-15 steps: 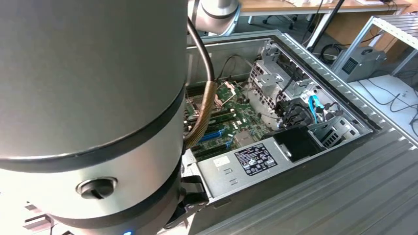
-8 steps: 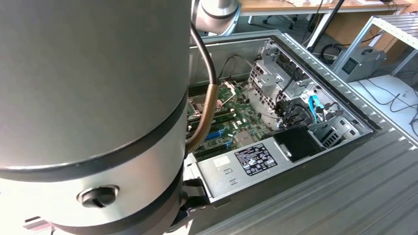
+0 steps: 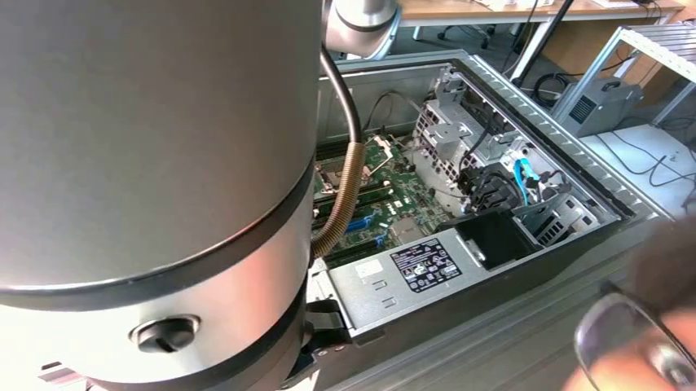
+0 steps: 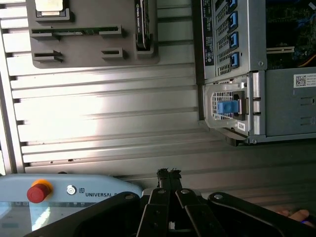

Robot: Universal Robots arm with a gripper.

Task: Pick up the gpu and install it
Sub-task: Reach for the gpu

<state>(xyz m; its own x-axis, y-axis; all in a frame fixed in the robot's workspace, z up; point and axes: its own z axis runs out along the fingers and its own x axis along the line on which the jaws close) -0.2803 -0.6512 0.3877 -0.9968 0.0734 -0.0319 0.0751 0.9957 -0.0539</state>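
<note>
Ribbed silvery aluminium makes the worktop (image 4: pixel 108 113), with long parallel grooves and a bright glare across its middle. On it lies a flat grey plastic holder (image 4: pixel 84 52) with several slots, cut off by the picture edge. In one slot the gpu (image 4: pixel 143 22), a thin black card, stands on its edge. Only this narrow edge with small white lettering is visible, so fan and bracket cannot be made out. Other slots hold a slim green memory stick (image 4: pixel 76 32) and a square silvery chip (image 4: pixel 49 6), partly cut off.

Beside the holder, not touching it, lies the open grey metal computer case (image 4: pixel 256 74) with blue tabs. The black tool (image 4: pixel 168 174) has its two fingers pressed together on nothing, well apart from the gpu. Near it is a pale grey-blue teach pendant (image 4: pixel 74 192) with a round red button (image 4: pixel 38 191).

In the exterior view the thick grey robot arm (image 3: pixel 142 163) hides much of the case, where a green motherboard (image 3: pixel 381 204) and a grey power supply box (image 3: pixel 413 273) show.
</note>
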